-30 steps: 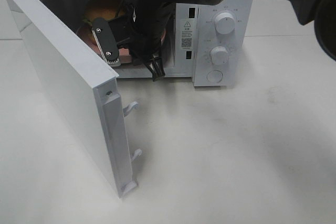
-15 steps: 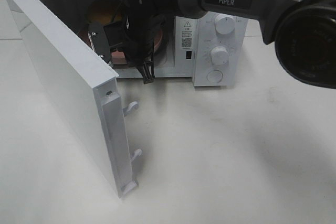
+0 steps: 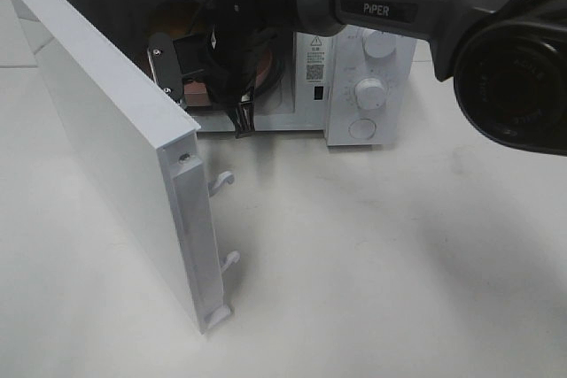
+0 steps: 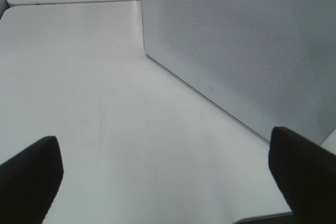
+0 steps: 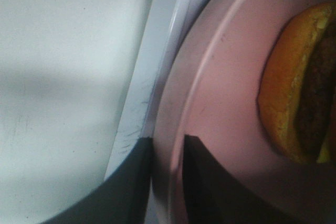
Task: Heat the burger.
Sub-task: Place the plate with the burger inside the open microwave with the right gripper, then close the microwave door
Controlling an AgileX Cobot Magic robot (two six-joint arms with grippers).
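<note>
Burger (image 5: pixel 286 77) was inside the microwave (image 3: pixel 372 68), sitting on the pink plate (image 5: pixel 220 66). The plate lay on the cavity floor with its rim right at the front sill (image 5: pixel 157 66). From overhead I only caught a sliver of bun behind the right arm (image 3: pixel 399 11). The right wrist cam gave me the bun and dark patty side-on.

Right claw (image 5: pixel 167 153) was in the cavity mouth, one finger either side of the plate rim with a narrow gap between them. I couldn't tell from the wrist cam whether it was pinching the rim or sitting loose on it, as there was no clear contact either way. The burger was apart from the fingers, further in on the plate.

Door (image 3: pixel 106 139) stood wide open on its left hinge, reaching out over the desk (image 3: pixel 399 254) toward the near edge. It had two latch hooks (image 3: pixel 221 181) on its free edge. The microwave sat toward the desk's far edge. Its panel was on the right, with two knobs (image 3: pixel 370 93) and a round button below them. The arm covered part of the upper knob.

Left claw (image 4: pixel 167 163) was released, fingers spread wide, holding nothing. It hung low over the desk on the outer side of the door, with the mesh window facing it.
</note>
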